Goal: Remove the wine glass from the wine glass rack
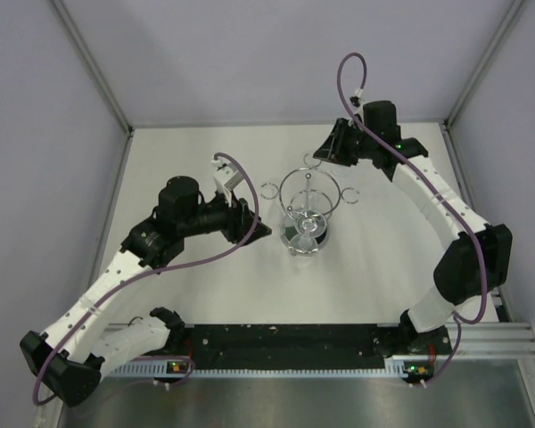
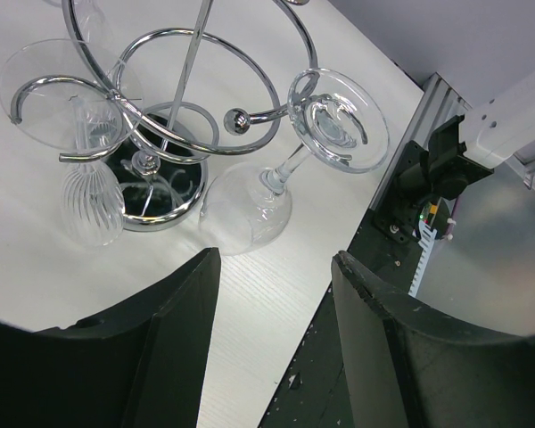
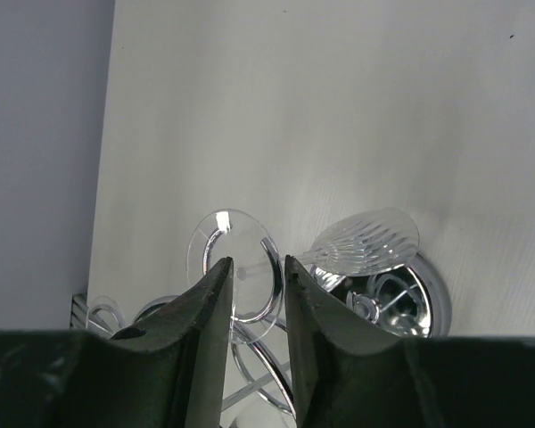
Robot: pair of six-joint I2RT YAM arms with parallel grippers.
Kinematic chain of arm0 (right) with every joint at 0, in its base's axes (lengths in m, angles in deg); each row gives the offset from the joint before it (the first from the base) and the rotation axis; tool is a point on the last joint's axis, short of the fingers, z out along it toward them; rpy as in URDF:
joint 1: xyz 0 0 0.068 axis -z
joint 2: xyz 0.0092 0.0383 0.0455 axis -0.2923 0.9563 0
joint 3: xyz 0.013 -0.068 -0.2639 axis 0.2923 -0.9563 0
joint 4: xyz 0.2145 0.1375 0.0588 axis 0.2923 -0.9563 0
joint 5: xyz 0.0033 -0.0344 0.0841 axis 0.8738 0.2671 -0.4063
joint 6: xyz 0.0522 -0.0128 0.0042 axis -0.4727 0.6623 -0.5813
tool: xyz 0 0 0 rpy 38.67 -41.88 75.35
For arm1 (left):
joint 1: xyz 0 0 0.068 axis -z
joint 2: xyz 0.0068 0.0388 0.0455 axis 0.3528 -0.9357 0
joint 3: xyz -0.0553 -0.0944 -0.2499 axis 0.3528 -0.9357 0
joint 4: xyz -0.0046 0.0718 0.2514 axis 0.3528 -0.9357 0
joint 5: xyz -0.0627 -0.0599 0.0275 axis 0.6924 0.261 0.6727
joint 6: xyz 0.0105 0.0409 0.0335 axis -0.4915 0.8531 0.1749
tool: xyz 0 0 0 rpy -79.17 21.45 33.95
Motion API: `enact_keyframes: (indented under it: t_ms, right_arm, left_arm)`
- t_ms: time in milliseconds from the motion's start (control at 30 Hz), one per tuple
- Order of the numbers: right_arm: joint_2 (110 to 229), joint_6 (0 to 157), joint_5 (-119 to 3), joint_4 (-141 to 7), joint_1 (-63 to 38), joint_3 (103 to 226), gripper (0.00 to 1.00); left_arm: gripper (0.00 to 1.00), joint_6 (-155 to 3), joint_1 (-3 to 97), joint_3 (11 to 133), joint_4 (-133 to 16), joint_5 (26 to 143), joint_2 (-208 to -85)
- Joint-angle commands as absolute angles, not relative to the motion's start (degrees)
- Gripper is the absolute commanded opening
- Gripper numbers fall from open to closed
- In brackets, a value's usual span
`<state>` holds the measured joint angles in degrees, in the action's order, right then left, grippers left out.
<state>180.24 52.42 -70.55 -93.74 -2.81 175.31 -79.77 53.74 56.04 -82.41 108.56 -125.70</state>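
Right gripper [image 3: 256, 267] first: its jaws stand narrow, only a slim gap between them. Framed in that gap is the round foot of a ribbed wine glass [image 3: 366, 241]. The fingertips overlap the foot's rim, and whether the pads actually touch glass I cannot tell. Off to the right of those jaws the ribbed bowl hangs mouth-down. Just past it gleams the round mirrored base of the wine glass rack [image 3: 410, 294].

Over to the left gripper [image 2: 275, 267]: jaws wide apart, nothing between them but white table [image 2: 259, 312]. Straight ahead of the gap, just beyond the tips, a smooth wine glass [image 2: 245, 209] hangs tilted. Its foot is caught in a small ring loop up and to the right, and its bowl is down beside the rack's base. Further ahead and to the left of these jaws is another ribbed glass, hanging from its own loop near the thin central post.

From above, the two grippers sit on opposite sides of the rack, both near it.
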Motion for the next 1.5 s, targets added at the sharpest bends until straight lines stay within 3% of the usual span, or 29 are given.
enact_keyframes:
  t_ms: [0,667,1067,1467]
  right_arm:
    - [176.6,52.3,-70.3,-91.4,-2.8,175.7,0.27]
    - [175.9,52.2,-71.6,-91.8,-2.8,176.5,0.21]
    - [175.8,54.1,-64.2,-92.1,-2.9,175.9,0.23]
    - [178.0,54.0,-66.6,-91.4,-2.8,175.0,0.25]
  left_arm:
    - [0.59,-79.5,53.6,55.8,-81.5,108.5,-125.3]
    - [0.59,-79.8,53.6,55.8,-81.3,109.0,-126.1]
    - [0.59,-79.8,53.6,55.7,-81.5,109.0,-126.5]
    - [0.59,-79.8,53.6,55.7,-81.4,108.7,-126.5]
